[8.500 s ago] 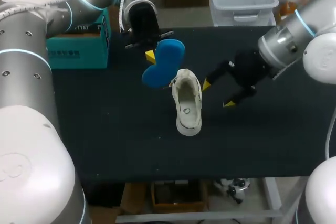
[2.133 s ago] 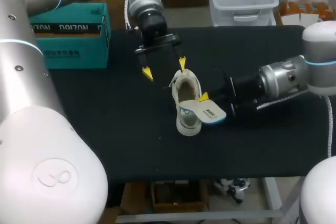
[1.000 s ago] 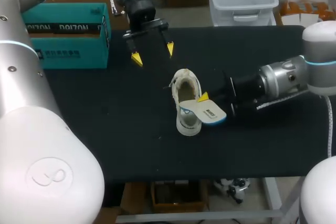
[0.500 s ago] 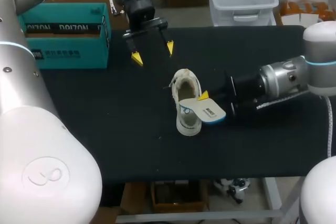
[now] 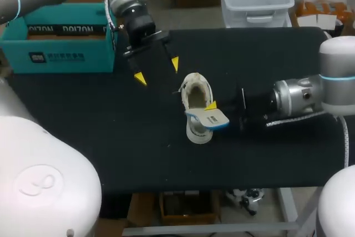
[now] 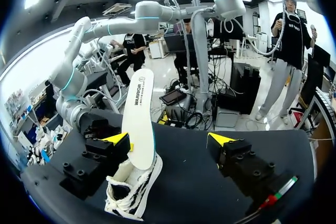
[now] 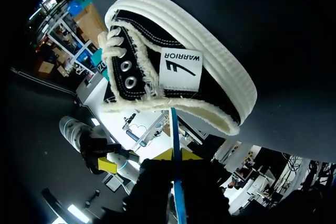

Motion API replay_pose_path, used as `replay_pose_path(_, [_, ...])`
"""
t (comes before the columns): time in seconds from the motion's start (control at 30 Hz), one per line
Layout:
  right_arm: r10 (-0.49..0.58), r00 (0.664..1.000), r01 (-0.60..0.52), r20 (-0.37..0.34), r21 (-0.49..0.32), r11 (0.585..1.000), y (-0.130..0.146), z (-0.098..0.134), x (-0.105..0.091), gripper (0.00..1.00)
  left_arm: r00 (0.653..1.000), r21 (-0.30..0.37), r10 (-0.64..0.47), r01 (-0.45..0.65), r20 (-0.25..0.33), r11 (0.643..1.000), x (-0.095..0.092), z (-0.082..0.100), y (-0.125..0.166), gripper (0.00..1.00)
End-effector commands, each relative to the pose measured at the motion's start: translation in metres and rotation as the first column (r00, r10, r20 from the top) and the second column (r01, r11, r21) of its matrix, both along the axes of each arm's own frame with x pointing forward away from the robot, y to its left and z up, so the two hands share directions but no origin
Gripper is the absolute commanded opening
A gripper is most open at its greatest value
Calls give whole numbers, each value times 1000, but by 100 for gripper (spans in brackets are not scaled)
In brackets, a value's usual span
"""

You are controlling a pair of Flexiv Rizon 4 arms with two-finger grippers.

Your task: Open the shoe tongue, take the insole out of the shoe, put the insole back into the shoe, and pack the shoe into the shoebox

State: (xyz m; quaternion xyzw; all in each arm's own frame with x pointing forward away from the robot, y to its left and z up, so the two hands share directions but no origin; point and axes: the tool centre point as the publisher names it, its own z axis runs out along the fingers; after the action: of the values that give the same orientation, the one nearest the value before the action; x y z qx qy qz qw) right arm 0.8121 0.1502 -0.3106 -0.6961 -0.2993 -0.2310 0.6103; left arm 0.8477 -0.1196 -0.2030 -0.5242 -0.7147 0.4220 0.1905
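Shoe (image 5: 198, 112) sits on its sole mid-desk (image 5: 111, 137). Insole (image 5: 209, 119), white face up with a blue edge, is tilted, one end down at the shoe's opening and the other out toward the right arm. The right jaws are clamped on the insole's middle, just beside the shoe. The left jaws are wide apart, holding nothing, above the desk between shoe and teal shoebox (image 5: 61, 43). Shoebox stands at the desk's far left.

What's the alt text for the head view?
Right hand grips a blue-edged insole over a shoe on a black table. Left hand hangs open between the shoe and a teal shoebox.
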Motion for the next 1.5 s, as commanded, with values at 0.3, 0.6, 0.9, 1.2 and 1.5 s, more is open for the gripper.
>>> replay_pose_path(0.3, [-74,997,73,20,43,996,8,-9,-1,0,926,-276,351,-304,138,912,-34,-55,-8,100])
replay_pose_path(0.6, [-109,994,108,11,52,993,8,-8,-2,0,864,-406,490,-409,114,817,-34,-65,-10,100])
replay_pose_path(0.9, [-114,993,112,20,67,991,2,-6,2,0,864,-406,490,-409,114,817,-34,-65,-10,100])
replay_pose_path(1.2, [-107,994,106,15,93,990,4,-13,10,0,831,-490,553,-456,65,743,-38,-95,-36,100])
replay_pose_path(1.5, [-112,994,110,13,86,990,4,-17,14,0,814,-528,577,-463,64,712,-31,-99,-43,38])
